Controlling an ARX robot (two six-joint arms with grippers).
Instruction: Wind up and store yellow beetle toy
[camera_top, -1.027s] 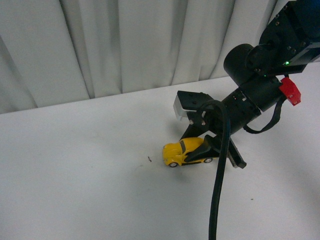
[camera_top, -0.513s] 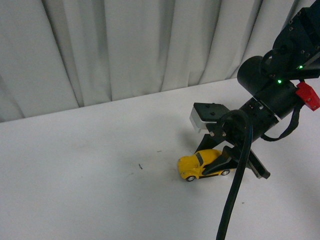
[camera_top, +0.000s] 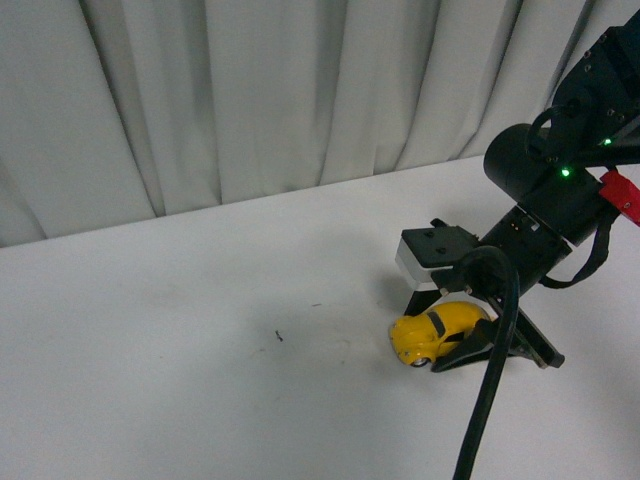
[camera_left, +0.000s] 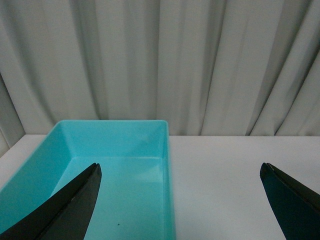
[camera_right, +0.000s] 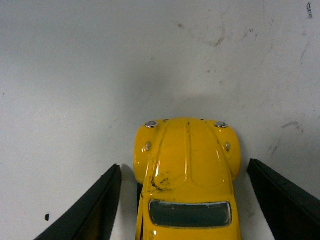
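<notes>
Trouble looks least likely on the left. The left claw (camera_left: 178, 169) hangs spread wide and empty, facing a turquoise bin (camera_left: 115, 150) that the front view does not show, so I cannot judge the carry to it.

Right of the middle of the bench (camera_top: 200, 380), the yellow beetle toy (camera_top: 432, 335) stands on its wheels with its nose to the left. The right claw (camera_right: 184, 165) straddles it with jaws open, one finger along each flank and a sliver of bench showing between finger and paint. It grips nothing now.

The shell is glossy and rounded, so fingers closing high on the curve could squeeze the car out forward. If one finger lands first, it would likely shove the car sideways on its wheels. When winding, too little downward press would let the wheels skid instead of turning. Once wound, a slack grip could send it rolling off the bench.
</notes>
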